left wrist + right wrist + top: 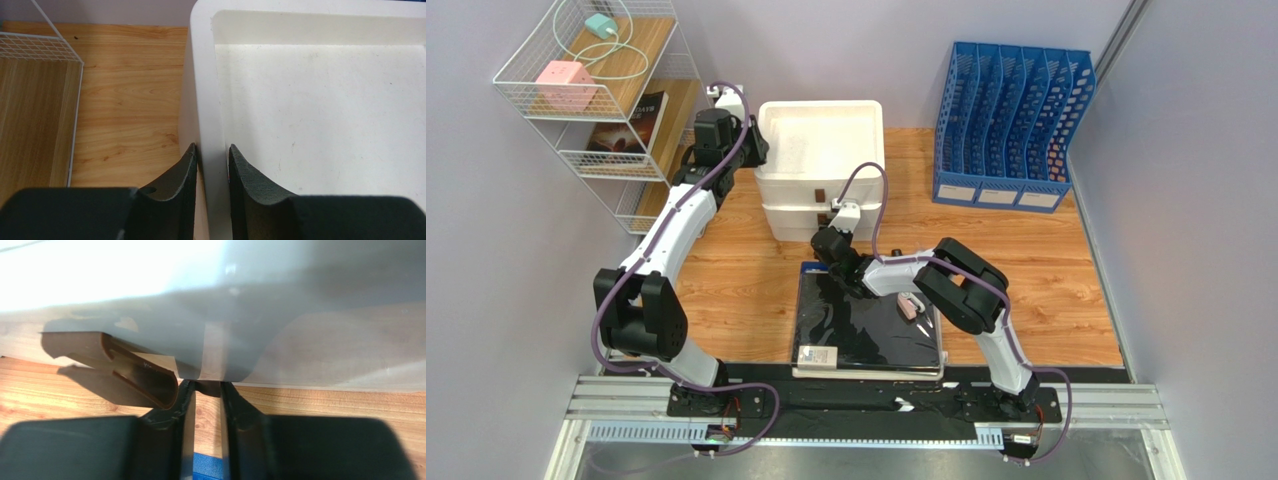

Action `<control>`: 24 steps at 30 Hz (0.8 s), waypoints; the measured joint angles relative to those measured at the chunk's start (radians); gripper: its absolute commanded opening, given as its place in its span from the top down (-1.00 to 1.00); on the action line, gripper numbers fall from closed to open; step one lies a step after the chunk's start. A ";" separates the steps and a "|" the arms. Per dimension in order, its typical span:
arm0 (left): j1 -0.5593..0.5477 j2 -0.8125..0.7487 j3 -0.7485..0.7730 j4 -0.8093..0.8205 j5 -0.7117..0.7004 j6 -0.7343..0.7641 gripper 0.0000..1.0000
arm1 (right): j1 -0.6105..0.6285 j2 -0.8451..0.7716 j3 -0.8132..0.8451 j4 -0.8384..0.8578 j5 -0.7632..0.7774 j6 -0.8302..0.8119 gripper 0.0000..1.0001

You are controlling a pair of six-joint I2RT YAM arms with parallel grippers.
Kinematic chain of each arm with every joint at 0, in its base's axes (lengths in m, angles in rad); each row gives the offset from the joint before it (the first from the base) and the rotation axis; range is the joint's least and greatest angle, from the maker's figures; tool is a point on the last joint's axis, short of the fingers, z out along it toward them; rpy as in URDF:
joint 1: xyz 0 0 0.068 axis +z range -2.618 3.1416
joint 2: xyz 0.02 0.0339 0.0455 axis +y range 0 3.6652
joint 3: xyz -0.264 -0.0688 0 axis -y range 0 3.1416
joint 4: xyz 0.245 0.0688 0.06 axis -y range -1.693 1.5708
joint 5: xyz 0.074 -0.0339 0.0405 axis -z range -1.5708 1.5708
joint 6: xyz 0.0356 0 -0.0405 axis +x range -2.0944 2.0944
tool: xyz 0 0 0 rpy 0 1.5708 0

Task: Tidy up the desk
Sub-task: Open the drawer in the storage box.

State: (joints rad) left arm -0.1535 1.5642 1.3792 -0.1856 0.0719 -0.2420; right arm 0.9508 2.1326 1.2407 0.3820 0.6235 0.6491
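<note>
Starting with the largest thing: where is the desk?

— The desk (726, 270) fills the overhead view, orange-brown planks running away from my two bases. At its far middle stand white bins, stacked: a top tray (320, 125) over a lower drawer (791, 225). A blue file rack (1011, 130) stands far right, a wire shelf (596, 100) far left, and a black slab (866, 320) lies at the near edge, just in front of the bins.

— And your claws?

— My left gripper (212, 152) straddles the tray's left wall, one finger outside and one inside, both pressed against the plastic. I have it pinched. My right gripper (207, 390) sits low at the drawer's front, jaws drawn to a narrow slit with something dark at their tips. I cannot tell whether it grips anything. A brown handle (130, 370) hangs just left of it, ungrasped.

— What is the step, then?

— My reading: hold the stack steady with the left while the right works the drawer front.

— How do you do it well?

— Keep the left pinch square on the wall, with no twisting, or the tray may skew on the stack. Confirm the right has a real hold before pulling, then draw straight towards the near edge and slowly. The black slab leaves little room, so I would stop short of it.
</note>
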 measured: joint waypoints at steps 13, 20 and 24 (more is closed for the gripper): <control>-0.006 0.002 -0.002 0.002 -0.002 -0.003 0.41 | 0.015 -0.034 -0.081 0.073 -0.003 0.020 1.00; -0.017 0.009 0.004 0.003 0.003 -0.004 0.41 | 0.024 -0.077 -0.167 0.139 -0.018 0.034 1.00; -0.019 0.010 0.004 0.005 0.006 -0.007 0.41 | 0.024 -0.098 -0.256 0.260 -0.054 0.078 1.00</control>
State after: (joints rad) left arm -0.1730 1.5745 1.3834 -0.1810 0.0780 -0.2489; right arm 0.9749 2.0346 0.9844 0.6418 0.5697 0.7273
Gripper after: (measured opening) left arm 0.298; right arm 0.010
